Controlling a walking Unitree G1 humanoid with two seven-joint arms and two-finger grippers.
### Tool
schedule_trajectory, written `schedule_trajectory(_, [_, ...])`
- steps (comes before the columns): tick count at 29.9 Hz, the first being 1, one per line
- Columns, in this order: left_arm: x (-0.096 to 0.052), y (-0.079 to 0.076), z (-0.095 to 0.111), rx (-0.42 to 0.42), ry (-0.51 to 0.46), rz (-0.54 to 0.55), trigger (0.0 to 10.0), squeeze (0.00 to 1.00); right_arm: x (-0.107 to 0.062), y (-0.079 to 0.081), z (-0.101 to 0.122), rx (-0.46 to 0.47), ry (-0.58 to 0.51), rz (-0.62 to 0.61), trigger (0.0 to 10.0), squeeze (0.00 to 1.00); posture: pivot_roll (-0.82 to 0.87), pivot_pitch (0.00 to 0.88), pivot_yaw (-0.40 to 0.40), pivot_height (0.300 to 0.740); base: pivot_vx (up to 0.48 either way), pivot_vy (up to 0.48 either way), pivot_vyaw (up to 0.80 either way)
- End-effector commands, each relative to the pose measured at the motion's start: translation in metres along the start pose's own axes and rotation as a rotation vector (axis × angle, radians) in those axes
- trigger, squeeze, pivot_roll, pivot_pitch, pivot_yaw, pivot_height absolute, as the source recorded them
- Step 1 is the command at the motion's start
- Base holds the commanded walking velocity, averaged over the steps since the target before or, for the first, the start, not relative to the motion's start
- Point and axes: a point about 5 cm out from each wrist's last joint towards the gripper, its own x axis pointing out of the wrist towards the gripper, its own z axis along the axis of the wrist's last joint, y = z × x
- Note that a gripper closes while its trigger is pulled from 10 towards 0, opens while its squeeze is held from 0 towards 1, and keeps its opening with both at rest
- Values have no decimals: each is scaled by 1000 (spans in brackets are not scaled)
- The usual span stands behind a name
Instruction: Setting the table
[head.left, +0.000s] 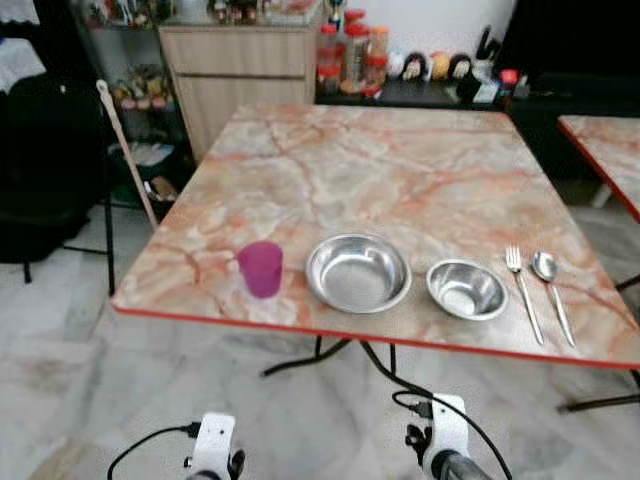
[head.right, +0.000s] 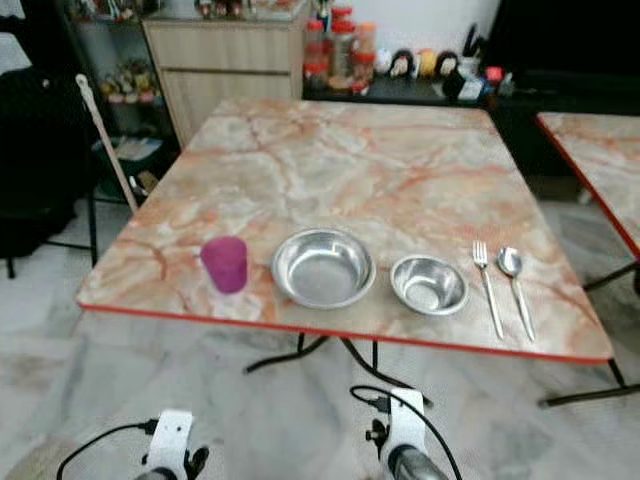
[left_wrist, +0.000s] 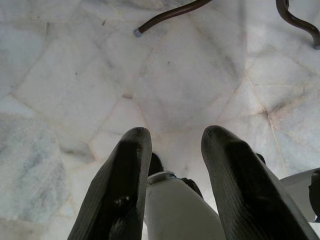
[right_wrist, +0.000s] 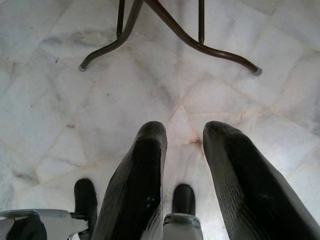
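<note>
Left eye view looks down on a marble-patterned worktop with a red edge. Along its near edge, from the robot's left to right, stand a purple cup, a large steel bowl, a smaller steel bowl, then a fork and spoon lying side by side. Both arms hang low before the worktop. The left gripper and right gripper point at the pale tiled floor, jaws spread and empty.
</note>
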Motion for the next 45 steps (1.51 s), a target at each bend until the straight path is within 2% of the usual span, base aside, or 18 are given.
schedule_trajectory(1, [-1,4,-2,-29,3,25,10000,0,1,1,5,7,-21,0,10000,0,91,0,-34,740,0,0,0])
schedule_trajectory(7, [-1,8,2,-52,-32,42,10000,0,1,0,4,18,-15,-7,10000,0,92,1,-29,740,0,0,0])
schedule_trajectory(10, [-3,13,-1,-89,-44,69,10000,0,-1,-5,-1,33,-3,-21,10000,0,94,2,-29,740,0,0,-642])
schedule_trajectory(14, [-5,13,-8,-81,-11,70,10000,0,-1,-6,-2,32,1,-23,10000,0,98,5,-27,740,0,0,-677])
schedule_trajectory(25, [-2,7,-3,-67,-14,59,10000,0,-1,-7,1,43,-20,-26,10000,0,88,1,-29,740,0,0,-667])
schedule_trajectory(30, [-2,7,-3,-32,2,64,10000,0,-1,-5,3,38,-29,-19,10000,0,88,2,-29,740,0,0,0])
schedule_trajectory(45, [-2,9,-5,-20,13,81,10000,0,0,-3,4,29,-30,-10,10000,0,91,0,-29,740,0,-353,0])
